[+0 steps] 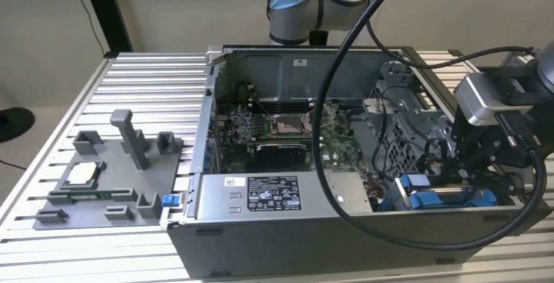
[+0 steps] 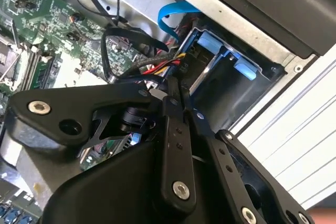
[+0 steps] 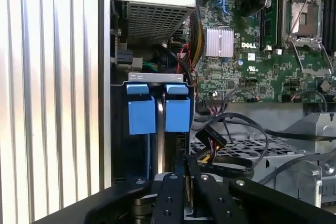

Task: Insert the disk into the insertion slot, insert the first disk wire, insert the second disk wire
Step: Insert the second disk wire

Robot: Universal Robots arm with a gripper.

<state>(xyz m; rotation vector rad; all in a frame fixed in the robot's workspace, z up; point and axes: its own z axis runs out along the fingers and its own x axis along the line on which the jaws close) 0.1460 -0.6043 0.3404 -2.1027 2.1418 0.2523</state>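
Your black gripper [image 3: 187, 167], fingers together, aims lengthwise at the silver blue-framed disk [image 3: 159, 120] seated just ahead in the grey metal insertion slot [image 3: 156, 78].

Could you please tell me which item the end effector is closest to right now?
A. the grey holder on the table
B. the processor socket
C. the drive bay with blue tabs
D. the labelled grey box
C: in the first wrist view the end effector sits just in front of the drive bay, whose blue tabs face it.
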